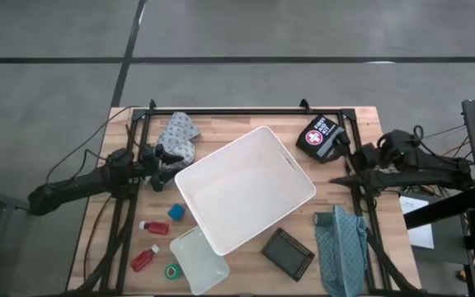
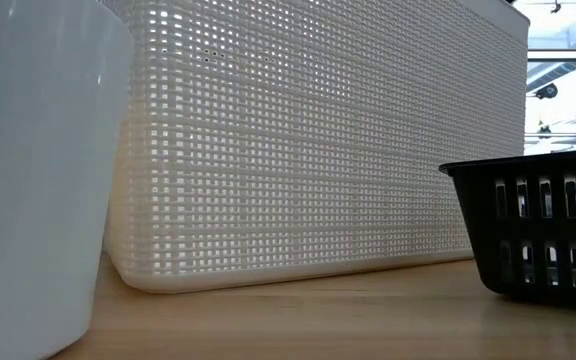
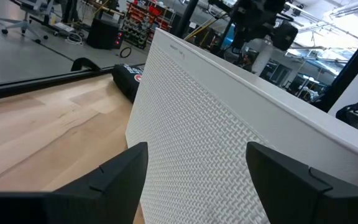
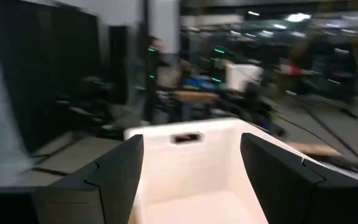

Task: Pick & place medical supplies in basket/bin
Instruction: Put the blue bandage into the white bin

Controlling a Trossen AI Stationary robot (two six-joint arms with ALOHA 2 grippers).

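1. From above: the white bin (image 1: 246, 190) sits askew mid-table; the left gripper (image 1: 165, 159) is at its left corner, the right gripper (image 1: 355, 161) off its right side, near a first-aid pouch (image 1: 321, 136).
2. Table level: the bin's lattice wall (image 2: 318, 140) fills the view, beside a black basket (image 2: 538, 225).
3. Left wrist: jaws wide, close to the bin wall (image 3: 229, 124).
4. Right wrist: jaws wide, facing the bin (image 4: 191, 168).
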